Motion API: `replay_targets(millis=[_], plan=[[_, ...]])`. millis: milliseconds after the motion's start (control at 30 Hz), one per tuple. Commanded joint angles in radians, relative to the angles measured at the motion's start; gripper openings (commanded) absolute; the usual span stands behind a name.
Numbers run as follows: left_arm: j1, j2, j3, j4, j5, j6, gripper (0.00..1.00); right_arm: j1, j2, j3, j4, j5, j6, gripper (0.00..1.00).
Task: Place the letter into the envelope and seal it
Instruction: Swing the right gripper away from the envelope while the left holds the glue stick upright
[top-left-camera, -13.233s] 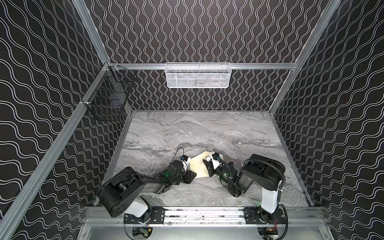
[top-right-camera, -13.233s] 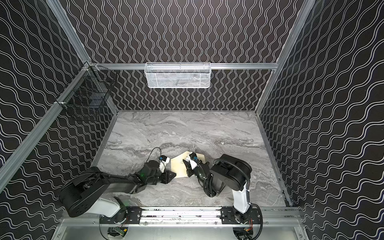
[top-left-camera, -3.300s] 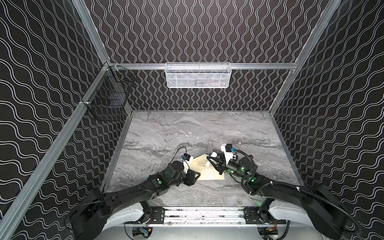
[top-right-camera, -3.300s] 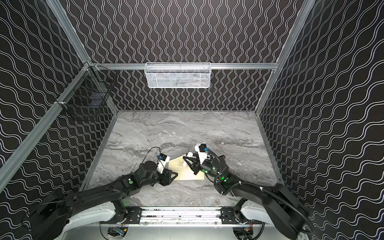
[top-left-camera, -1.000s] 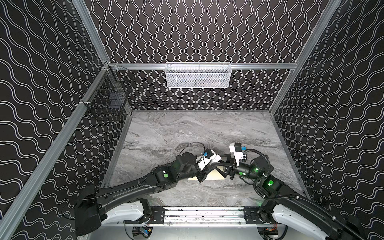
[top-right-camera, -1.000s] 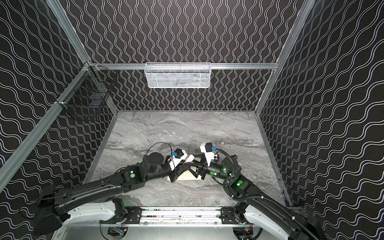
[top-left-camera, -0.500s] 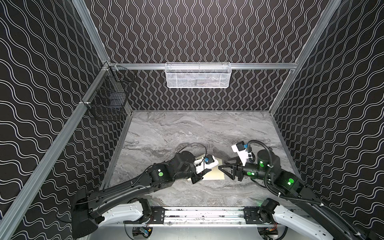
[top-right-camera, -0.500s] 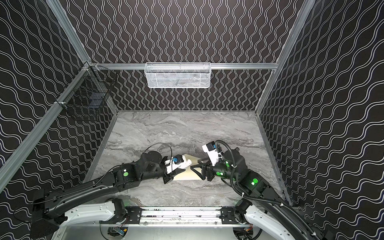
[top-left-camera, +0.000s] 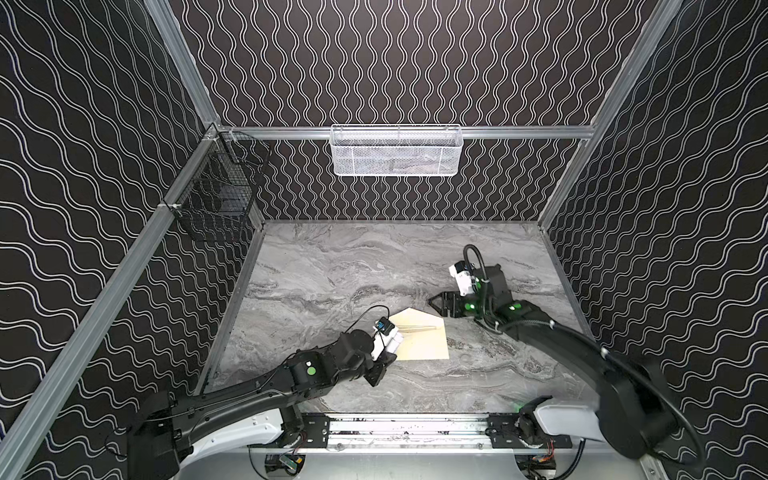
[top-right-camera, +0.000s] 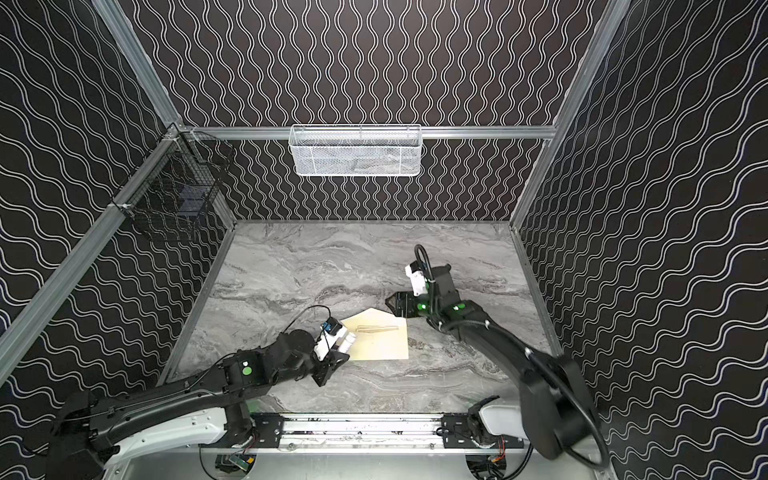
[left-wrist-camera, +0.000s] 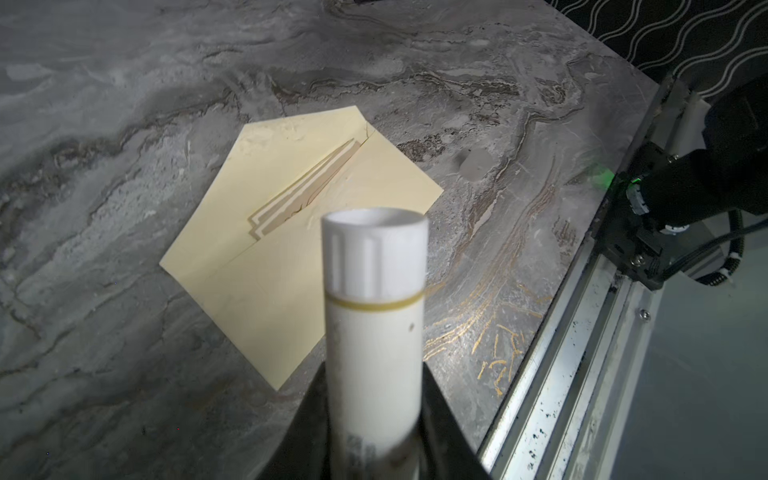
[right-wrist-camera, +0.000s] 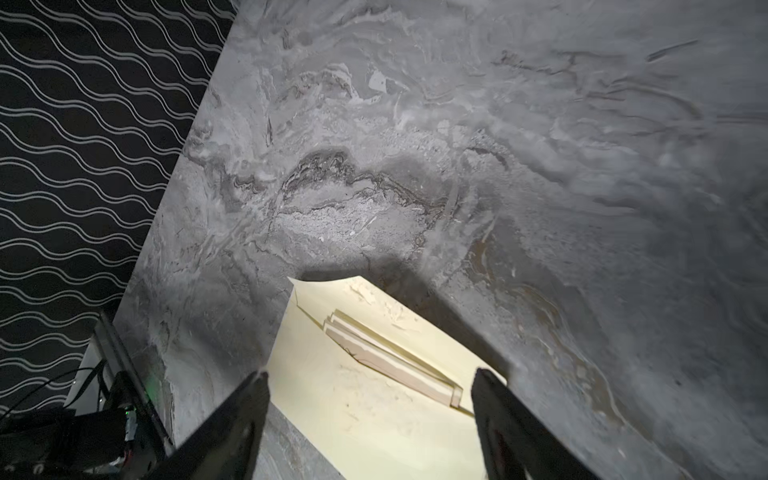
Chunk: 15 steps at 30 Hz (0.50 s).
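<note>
Fingers (right-wrist-camera: 232, 424) of the right gripper (top-left-camera: 434, 303) spread wide, empty, near the far right corner of the long pale cream paper envelope (top-left-camera: 419, 345), flat on the grey marbled tabletop (top-left-camera: 332, 270), flap open. The tan paper letter (left-wrist-camera: 299, 195) peeks from its mouth. The left gripper (left-wrist-camera: 374, 374) clamps a white cylindrical stick (left-wrist-camera: 374, 291) over the envelope's left edge.

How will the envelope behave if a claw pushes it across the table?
The envelope lies thin and flat on the smooth table, so it would probably slide, not lift. Its open flap looks like thin paper, so it likely flops if raised by an edge. The letter at its mouth may stiffen the middle.
</note>
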Motion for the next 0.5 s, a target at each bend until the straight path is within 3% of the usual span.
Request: replay_targets(millis=[0,267,467], plan=[[0.002,0.003,-0.03,0.079,-0.028,-0.118,0.0,-0.032,0.158,0.097,0.072,-0.163,-0.049,0.79],[0.025,0.04,-0.117,0.155,-0.032,-0.216,0.0,-0.032,0.45,0.284,0.023,-0.289,-0.072,0.79],[0.063,0.084,-0.178,0.213,-0.026,-0.26,0.0,-0.028,0.498,0.293,-0.004,-0.346,-0.084,0.78]])
